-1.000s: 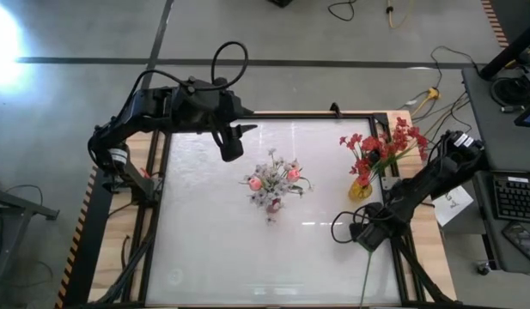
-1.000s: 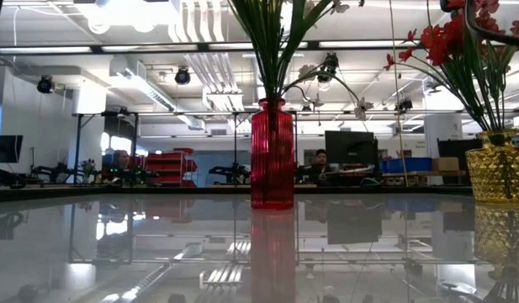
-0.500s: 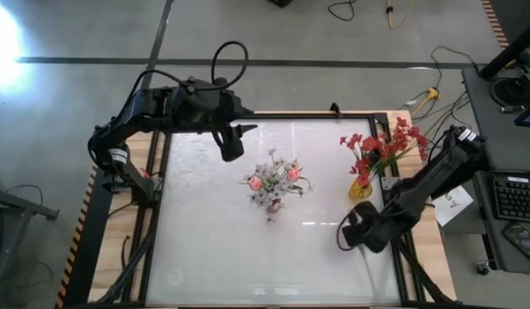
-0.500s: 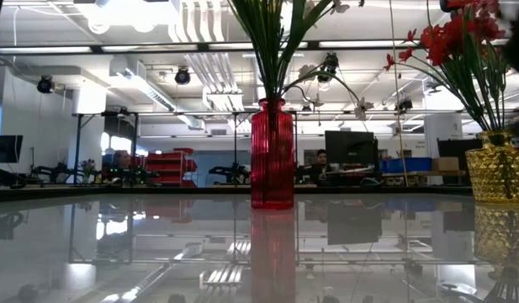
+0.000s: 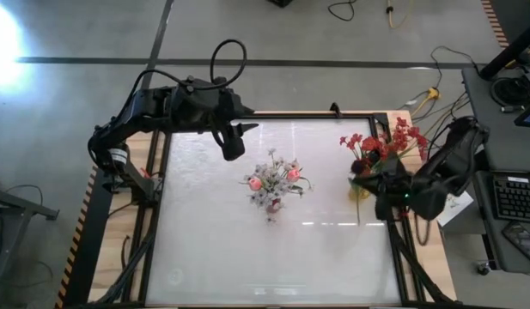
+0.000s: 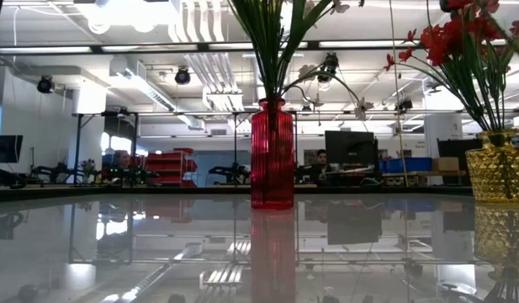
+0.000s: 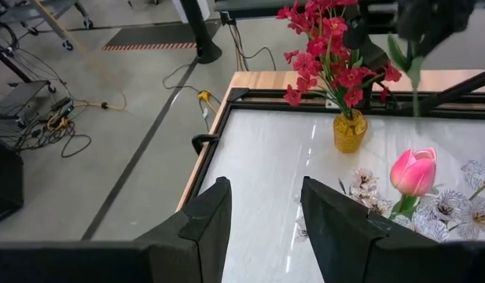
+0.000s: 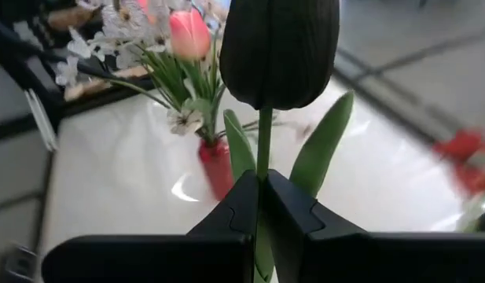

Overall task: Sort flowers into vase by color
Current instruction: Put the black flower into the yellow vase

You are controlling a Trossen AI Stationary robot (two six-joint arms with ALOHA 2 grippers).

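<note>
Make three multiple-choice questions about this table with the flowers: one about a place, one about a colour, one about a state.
1. Where does the ribbed red glass vase stand?
A. near the table's middle
B. at its left edge
C. on the floor

2. What colour is the textured vase holding the red-blossom sprays?
A. blue
B. golden yellow
C. black

3. What is the right gripper doing?
A. hanging open
B. shut on a dark-headed tulip stem
C. gripping a vase

Answers: 1 A, the high view shows it central. 2 B, the low view shows it. 3 B, the right wrist view shows the fingers pinching the stem.
</note>
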